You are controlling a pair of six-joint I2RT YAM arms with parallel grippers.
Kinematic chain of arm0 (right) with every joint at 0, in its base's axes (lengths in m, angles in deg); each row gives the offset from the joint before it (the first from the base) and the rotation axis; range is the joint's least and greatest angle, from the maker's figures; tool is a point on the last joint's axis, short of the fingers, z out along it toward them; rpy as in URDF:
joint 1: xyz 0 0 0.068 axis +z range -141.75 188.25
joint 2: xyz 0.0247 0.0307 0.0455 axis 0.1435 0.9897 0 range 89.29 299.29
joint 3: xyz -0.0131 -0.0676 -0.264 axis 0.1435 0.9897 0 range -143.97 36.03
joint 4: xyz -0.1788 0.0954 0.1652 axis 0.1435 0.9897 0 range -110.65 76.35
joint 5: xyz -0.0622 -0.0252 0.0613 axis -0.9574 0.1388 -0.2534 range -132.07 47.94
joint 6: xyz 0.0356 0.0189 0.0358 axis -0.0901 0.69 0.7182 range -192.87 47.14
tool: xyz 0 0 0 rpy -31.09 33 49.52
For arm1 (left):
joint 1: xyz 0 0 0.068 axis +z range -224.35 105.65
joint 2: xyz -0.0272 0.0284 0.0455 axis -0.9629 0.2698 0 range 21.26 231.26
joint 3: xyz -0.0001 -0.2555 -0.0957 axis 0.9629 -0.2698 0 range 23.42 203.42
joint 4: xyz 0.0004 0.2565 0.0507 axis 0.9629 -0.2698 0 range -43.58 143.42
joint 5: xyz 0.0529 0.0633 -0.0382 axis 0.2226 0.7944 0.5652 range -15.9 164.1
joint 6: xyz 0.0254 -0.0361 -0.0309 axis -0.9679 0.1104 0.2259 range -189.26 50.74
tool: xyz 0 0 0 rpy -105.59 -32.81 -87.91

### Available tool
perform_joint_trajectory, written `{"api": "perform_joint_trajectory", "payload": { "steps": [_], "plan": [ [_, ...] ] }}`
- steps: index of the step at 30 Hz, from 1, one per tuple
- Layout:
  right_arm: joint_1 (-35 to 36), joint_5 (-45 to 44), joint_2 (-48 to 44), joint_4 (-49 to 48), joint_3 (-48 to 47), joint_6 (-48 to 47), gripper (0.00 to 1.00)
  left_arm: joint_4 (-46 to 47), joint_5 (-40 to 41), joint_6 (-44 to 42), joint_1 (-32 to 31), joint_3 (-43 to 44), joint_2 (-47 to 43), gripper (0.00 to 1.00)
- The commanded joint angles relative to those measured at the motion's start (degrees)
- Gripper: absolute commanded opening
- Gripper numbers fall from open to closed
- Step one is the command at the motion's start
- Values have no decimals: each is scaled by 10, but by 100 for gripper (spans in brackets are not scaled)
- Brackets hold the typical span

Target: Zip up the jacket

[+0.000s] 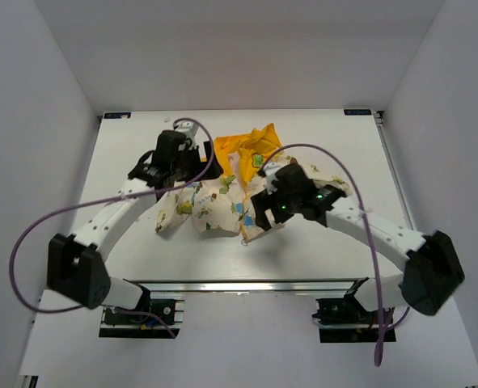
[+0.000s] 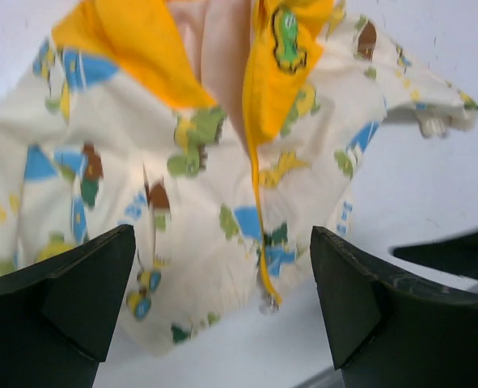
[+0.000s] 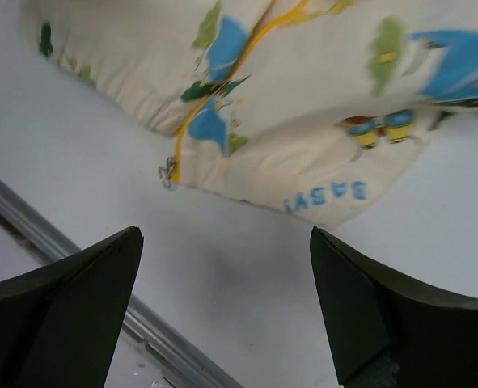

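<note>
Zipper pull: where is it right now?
The zipper pull sits at the bottom hem of the jacket, toward the near edge of the table; the left wrist view shows it between the open left gripper fingers.

Jacket [image 1: 214, 207] heaped across table [image 1: 222, 260] centre
</note>
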Motion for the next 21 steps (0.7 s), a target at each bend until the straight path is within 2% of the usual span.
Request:
{"api": "perform_joint_trajectory", "payload": {
  "steps": [1,4,10,21],
  "plan": [
    [50,-4,79,25,-22,-14,89,42,-5,41,-2,-115,-69,98],
    [64,-34,137,27,-52,5,88,34,28,52,-2,-175,-115,98],
    [91,-75,206,12,-76,19,72,35,21,66,-2,-234,-142,98],
    [108,-109,263,-11,-97,42,70,39,8,72,-2,-239,-133,98]
  ]
}}
